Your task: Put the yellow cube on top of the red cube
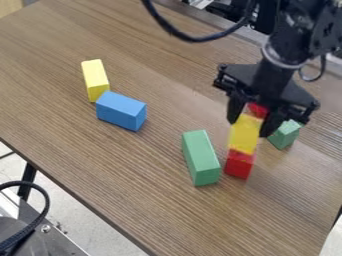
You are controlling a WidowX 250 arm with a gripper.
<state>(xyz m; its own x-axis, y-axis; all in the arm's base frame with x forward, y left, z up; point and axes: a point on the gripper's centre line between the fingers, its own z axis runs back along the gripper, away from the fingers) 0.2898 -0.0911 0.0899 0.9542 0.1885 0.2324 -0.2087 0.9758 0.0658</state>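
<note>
The black gripper (249, 126) hangs at the right of the camera view, its fingers against the two sides of the upper part of the yellow cube (244, 136). Directly below the yellow cube in the view is the red cube (239, 164), upright on the table; the two look in line and touching, though any small gap is hard to tell. Another red piece (256, 109) shows between the fingers above the yellow cube, partly hidden, and whether it lies behind or on top cannot be told.
A long green block (200, 158) lies close left of the red cube, and a smaller green block (285, 134) sits right of the gripper. Farther left on the wooden table (100, 160) are a blue block (121, 111) and a yellow block (95, 80). A black cable (190, 37) loops overhead.
</note>
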